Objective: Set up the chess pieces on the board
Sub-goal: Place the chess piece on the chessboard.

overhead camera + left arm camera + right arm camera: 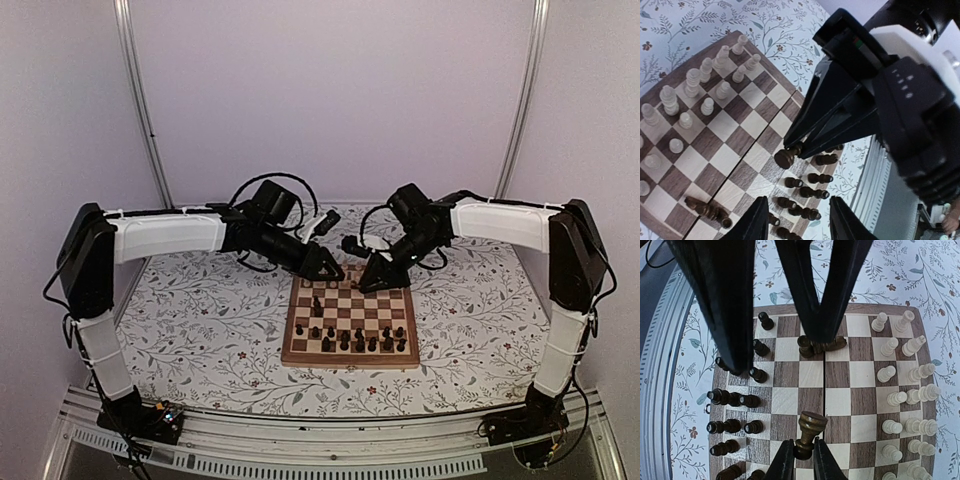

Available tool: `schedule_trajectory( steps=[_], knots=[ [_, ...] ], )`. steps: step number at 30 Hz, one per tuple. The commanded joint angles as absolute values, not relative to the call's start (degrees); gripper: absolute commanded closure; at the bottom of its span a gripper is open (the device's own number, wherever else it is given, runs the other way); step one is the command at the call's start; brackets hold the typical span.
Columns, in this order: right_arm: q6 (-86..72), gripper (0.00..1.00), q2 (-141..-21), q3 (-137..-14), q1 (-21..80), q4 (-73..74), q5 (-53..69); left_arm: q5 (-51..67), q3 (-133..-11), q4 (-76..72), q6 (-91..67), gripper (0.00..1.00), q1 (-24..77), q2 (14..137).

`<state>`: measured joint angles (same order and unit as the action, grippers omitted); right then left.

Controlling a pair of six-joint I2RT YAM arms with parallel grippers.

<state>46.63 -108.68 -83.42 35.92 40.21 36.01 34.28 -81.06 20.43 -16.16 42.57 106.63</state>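
The board (350,361) sits in the middle of the flowery surface (200,320). Both arms reach over its far side.

The right fingers (785,462) are close together and pinch one dark piece (810,432). The piece leans a little to one side. It is over the middle of the board, right by the line that runs down the centre. It is hard to tell if its bottom touches the board.

The left fingers (757,222) are partly apart. Nothing is between them. They hang well above the board, near the right fingers.

A fallen dark piece (822,345) lies on its side on the board, well below the left fingers.

The other dark pieces (730,397) are bunched along one side of the board. They all stand up. The pale pieces (692,80) stand in two rows along the other side.
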Motion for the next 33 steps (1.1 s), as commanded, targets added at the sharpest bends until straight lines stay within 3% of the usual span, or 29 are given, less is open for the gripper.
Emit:
schedule_trajectory(
  steps=[1,11,23,25,29,33],
  knots=[
    [45.4,0.86,-106.6,-85.7,35.7,42.1,40.1,43.7,-78.3,9.5,-22.6,0.55,42.4,108.4],
    [46.2,0.86,-106.2,-86.4,35.8,43.5,42.8,47.0,-78.1,4.4,-25.5,0.57,42.9,112.2],
    [46.5,0.85,-105.9,-86.4,35.7,44.0,43.1,49.7,-79.0,2.2,-26.5,0.77,42.8,114.9],
    [46.5,0.85,-106.0,-86.4,35.8,44.1,43.2,50.0,-79.1,1.6,-26.9,0.77,42.8,115.2],
    [46.5,0.85,-106.0,-86.5,35.8,44.0,43.5,49.5,-79.2,1.3,-27.2,0.67,42.8,115.6],
    [46.6,0.86,-106.1,-86.5,35.8,44.1,43.5,49.1,-79.2,1.3,-27.1,0.67,42.7,115.8]
  ],
)
